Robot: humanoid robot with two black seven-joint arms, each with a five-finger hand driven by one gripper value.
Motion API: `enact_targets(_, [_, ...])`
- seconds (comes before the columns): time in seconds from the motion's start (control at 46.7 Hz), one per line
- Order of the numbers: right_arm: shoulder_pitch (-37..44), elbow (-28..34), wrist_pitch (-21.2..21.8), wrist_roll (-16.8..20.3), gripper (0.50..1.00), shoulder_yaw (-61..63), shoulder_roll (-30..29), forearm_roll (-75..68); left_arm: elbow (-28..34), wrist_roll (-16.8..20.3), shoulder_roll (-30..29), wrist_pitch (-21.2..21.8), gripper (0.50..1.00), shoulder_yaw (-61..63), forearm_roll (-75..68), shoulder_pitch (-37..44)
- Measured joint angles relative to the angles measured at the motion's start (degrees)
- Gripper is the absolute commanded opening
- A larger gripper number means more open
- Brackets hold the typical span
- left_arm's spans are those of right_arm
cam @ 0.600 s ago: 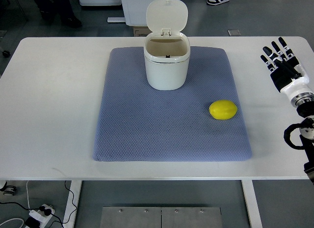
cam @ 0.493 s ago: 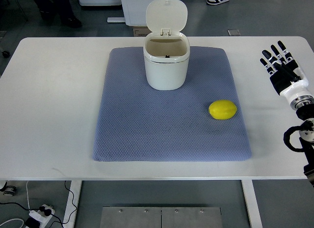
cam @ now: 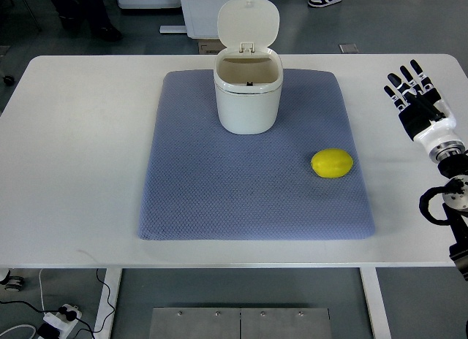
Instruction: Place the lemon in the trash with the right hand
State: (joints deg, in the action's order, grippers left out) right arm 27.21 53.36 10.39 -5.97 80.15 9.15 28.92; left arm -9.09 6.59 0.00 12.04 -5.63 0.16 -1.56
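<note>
Right hand [cam: 417,105] over the table's right edge, fingers spread, holding nothing. Lemon [cam: 332,164] lies on the blue mat [cam: 219,193], well apart from the open-lidded trash bin [cam: 248,96].

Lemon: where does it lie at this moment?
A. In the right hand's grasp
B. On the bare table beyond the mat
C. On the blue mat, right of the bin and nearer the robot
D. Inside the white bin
C: the lemon rests on the blue mat, apart from the open bin; the right hand is open, off to the side.
</note>
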Motion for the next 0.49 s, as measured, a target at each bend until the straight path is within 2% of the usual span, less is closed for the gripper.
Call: enact_targets(0.493, [0.4,0.0,0.0,0.1,1.0,0.0,0.2,0.0,0.0,0.0,0.0,0.0,1.0,0.0,0.0,0.1])
